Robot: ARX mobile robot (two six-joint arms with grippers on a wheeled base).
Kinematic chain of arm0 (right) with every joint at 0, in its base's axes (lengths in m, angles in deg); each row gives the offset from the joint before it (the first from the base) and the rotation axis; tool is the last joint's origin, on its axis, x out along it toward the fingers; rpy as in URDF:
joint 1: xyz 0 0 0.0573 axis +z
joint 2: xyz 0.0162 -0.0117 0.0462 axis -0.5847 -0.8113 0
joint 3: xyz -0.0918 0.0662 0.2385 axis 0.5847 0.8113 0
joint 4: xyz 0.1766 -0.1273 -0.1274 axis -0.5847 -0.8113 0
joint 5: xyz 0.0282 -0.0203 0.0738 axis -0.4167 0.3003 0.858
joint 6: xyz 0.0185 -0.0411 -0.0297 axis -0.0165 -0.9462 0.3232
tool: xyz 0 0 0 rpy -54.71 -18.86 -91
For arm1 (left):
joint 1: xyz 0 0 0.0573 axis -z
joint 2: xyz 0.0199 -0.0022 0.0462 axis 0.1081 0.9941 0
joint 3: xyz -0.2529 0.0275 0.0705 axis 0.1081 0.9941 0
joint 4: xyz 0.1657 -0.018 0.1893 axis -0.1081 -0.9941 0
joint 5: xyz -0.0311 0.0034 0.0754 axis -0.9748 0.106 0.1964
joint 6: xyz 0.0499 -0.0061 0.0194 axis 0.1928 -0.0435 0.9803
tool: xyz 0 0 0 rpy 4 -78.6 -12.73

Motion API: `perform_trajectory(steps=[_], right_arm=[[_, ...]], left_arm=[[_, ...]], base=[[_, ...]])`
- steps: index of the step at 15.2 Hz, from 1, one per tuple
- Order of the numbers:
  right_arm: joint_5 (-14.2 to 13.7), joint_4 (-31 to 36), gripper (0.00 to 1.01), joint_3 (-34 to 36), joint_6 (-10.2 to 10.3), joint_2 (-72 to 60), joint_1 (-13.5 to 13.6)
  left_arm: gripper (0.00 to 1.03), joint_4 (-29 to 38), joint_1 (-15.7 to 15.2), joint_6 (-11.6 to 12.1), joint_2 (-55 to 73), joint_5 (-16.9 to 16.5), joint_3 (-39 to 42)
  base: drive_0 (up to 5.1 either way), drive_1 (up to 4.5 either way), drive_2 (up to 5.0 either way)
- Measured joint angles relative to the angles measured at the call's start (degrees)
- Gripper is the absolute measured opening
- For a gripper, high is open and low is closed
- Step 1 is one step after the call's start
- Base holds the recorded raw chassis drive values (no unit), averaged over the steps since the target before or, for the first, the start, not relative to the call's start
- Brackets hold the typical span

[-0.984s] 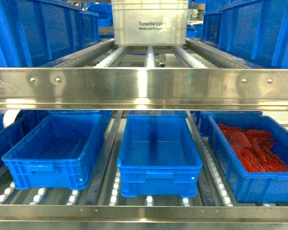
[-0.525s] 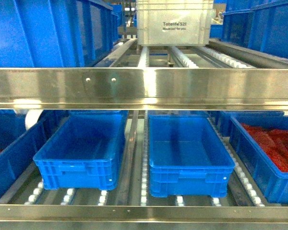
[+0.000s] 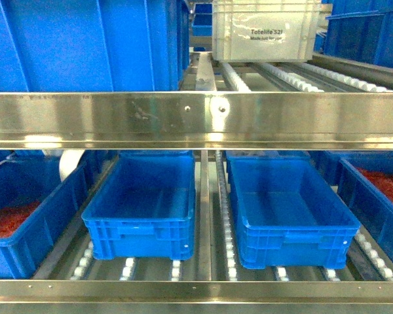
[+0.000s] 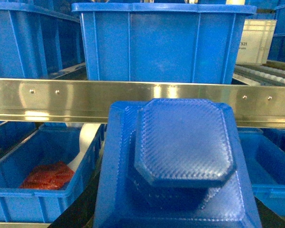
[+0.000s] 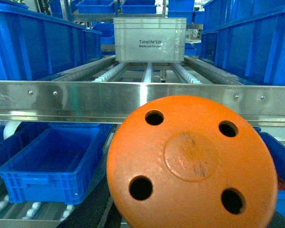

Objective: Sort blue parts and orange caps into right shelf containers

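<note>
A textured blue part with an octagonal raised top fills the lower left wrist view, held close to the camera; my left gripper's fingers are hidden behind it. A round orange cap with several holes in its flat top fills the lower right wrist view, hiding my right gripper's fingers. Neither gripper shows in the head view. On the lower shelf two shallow empty blue crates stand side by side, one left of centre and one right of centre.
A steel rail crosses between the two shelf levels. A blue crate at the left holds red sheets; another at the far right does too. A white lettered crate and deep blue crates sit on the upper rollers.
The head view has shifted to the left: the two empty crates and the white crate slid rightward in frame, and the left crate with red sheets came into view.
</note>
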State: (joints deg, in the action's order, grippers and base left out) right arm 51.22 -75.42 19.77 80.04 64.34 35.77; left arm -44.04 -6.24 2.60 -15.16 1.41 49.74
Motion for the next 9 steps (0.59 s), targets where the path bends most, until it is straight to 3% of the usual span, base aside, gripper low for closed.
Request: perform_trajectory(steps=[9], right_arm=[[0.00,0.17,0.44,0.00,0.00,0.00,0.00]], left_arm=[[0.42,-0.07,0.02,0.00,0.00,0.02,0.00]], base=[[0.0,0.00,0.0]])
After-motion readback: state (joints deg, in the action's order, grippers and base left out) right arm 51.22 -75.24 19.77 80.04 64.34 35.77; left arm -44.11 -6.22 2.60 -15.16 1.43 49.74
